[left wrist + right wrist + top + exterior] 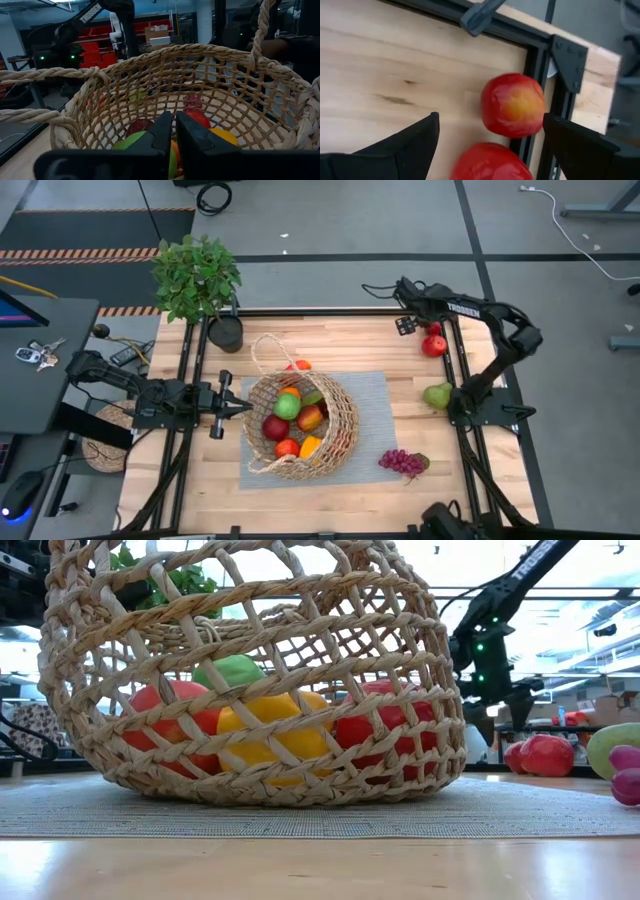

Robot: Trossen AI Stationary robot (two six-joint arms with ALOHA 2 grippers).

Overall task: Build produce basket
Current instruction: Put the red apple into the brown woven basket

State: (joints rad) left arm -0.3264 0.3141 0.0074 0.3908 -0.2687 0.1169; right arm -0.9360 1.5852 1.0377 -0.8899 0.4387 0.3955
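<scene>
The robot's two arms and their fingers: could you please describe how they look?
Both arms are dark, near-black jointed links. The right arm carries white lettering along its upper link, and green indicator lights glow on it in the low view. The right gripper has broad, flat, wedge-shaped black fingers. The left gripper has narrower black fingers tapering to blunt tips.

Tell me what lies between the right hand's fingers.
In the right wrist view, two red apples lie on the table between the open right hand's fingers, beside the black frame rail; neither is gripped.
</scene>
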